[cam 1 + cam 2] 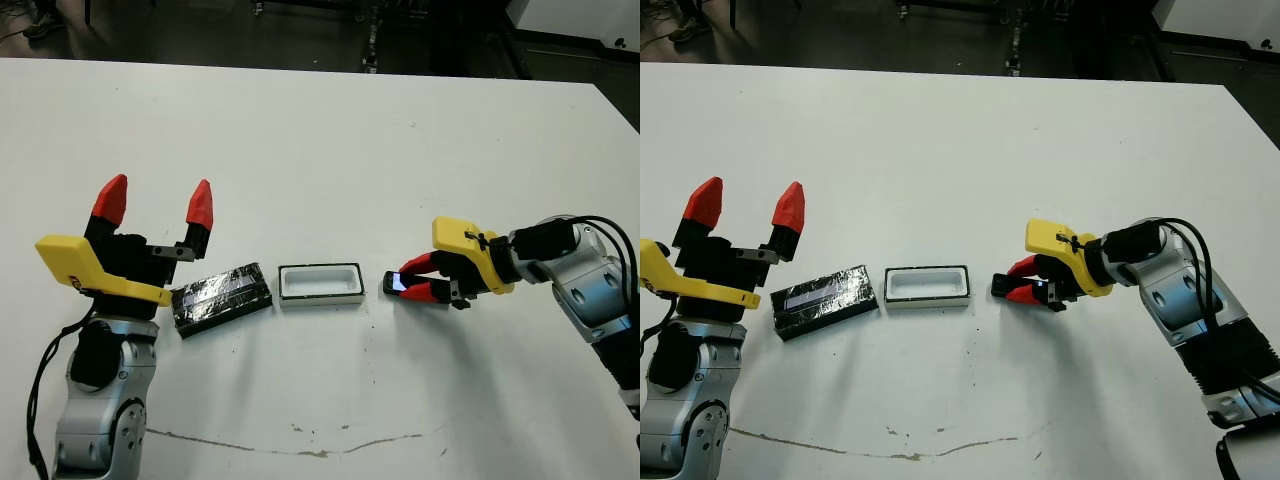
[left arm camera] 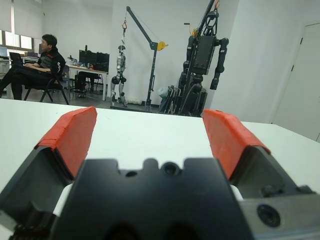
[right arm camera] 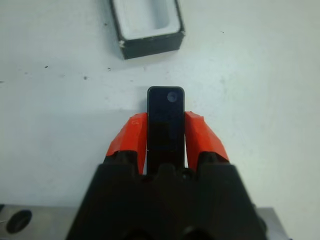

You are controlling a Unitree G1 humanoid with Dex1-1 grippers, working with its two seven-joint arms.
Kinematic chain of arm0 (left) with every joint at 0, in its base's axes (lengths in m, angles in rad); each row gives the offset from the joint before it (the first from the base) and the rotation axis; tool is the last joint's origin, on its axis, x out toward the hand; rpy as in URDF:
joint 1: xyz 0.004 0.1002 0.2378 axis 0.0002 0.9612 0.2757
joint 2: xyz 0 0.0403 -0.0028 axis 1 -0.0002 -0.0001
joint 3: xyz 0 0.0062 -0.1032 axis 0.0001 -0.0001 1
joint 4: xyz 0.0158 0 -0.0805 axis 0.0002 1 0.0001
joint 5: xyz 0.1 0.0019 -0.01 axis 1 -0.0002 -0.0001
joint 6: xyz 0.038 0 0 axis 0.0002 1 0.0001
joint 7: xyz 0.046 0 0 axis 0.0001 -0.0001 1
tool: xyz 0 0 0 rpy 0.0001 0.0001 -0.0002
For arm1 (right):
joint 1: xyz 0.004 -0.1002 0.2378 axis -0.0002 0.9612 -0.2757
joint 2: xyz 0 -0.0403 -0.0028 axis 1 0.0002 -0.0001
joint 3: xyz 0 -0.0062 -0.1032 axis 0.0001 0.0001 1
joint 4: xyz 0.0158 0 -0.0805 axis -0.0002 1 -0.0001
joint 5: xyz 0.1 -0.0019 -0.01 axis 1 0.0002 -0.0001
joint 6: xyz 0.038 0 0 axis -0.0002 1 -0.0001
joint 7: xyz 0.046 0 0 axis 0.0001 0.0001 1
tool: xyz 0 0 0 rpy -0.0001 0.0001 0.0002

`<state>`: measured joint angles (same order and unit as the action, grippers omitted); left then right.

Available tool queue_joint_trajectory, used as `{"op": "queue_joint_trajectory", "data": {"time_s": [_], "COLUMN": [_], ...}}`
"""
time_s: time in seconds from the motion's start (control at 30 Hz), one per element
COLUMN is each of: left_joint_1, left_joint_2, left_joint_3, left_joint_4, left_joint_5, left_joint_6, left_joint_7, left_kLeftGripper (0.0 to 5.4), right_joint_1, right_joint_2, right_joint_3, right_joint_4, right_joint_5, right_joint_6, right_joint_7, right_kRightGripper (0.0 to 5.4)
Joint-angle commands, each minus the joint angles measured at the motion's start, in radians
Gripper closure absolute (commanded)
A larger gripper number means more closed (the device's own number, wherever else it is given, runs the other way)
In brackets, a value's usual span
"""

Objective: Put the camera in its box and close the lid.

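Left eye view: right gripper [image 1: 418, 283] clamped on small slim black bar-shaped camera [image 1: 393, 282], low over white table [image 1: 330, 140], just beside right end of small white thick-walled rectangular box [image 1: 320, 283]. Box recess open and vacant, long axis running left-right; camera's free end aimed at box, roughly in line with that axis. Glossy black flat rectangular lid [image 1: 222, 298] just beyond box's left end, next to left gripper [image 1: 156, 206], raised, red fingers spread, holding nothing.

Right eye view: same layout; right arm plainly the nearer to box.

Left wrist view: two red fingers [image 2: 72, 135] wide apart, only tabletop between; seated person far behind.

Right wrist view: camera pinched between both red fingers, shiny patch at far end, box straight ahead but skewed slightly.
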<state>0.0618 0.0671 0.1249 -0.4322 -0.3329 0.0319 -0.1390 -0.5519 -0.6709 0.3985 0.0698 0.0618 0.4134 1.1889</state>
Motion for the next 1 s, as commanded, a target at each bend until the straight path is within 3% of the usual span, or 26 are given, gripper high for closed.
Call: {"op": "queue_joint_trajectory", "data": {"time_s": [0.03, 0.23, 0.3, 0.43, 0.63, 0.8, 1.0], "left_joint_1": [0.006, 0.006, 0.007, 0.009, 0.010, 0.009, 0.009], "left_joint_2": [-0.002, -0.002, -0.002, -0.006, -0.004, -0.007, -0.008], "left_joint_3": [0.000, -0.002, -0.005, -0.008, -0.009, -0.009, -0.013], "left_joint_4": [0.003, 0.008, 0.007, 0.004, 0.008, 0.011, 0.009], "left_joint_5": [0.002, 0.007, 0.016, 0.016, 0.015, 0.017, 0.018], "left_joint_6": [0.005, 0.000, 0.000, 0.001, -0.005, -0.009, -0.005], "left_joint_7": [0.003, 0.003, 0.006, 0.010, 0.009, 0.010, 0.014], "left_kLeftGripper": [0.00, 0.00, 0.00, 0.00, 0.00, 0.00, 0.00], "right_joint_1": [0.022, -0.043, -0.065, -0.111, -0.147, -0.180, -0.243], "right_joint_2": [0.012, 0.065, 0.076, 0.079, 0.095, 0.131, 0.204], "right_joint_3": [-0.026, -0.142, -0.172, -0.183, -0.181, -0.164, -0.112], "right_joint_4": [-0.010, -0.012, -0.015, -0.034, -0.039, 0.027, 0.166], "right_joint_5": [-0.002, 0.133, 0.177, 0.206, 0.252, 0.281, 0.256], "right_joint_6": [0.073, 0.244, 0.260, 0.232, 0.285, 0.256, 0.186], "right_joint_7": [-0.049, -0.055, -0.043, -0.027, -0.028, 0.013, 0.062], "right_kRightGripper": [3.71, 3.71, 3.71, 3.71, 3.71, 3.71, 3.71]}}
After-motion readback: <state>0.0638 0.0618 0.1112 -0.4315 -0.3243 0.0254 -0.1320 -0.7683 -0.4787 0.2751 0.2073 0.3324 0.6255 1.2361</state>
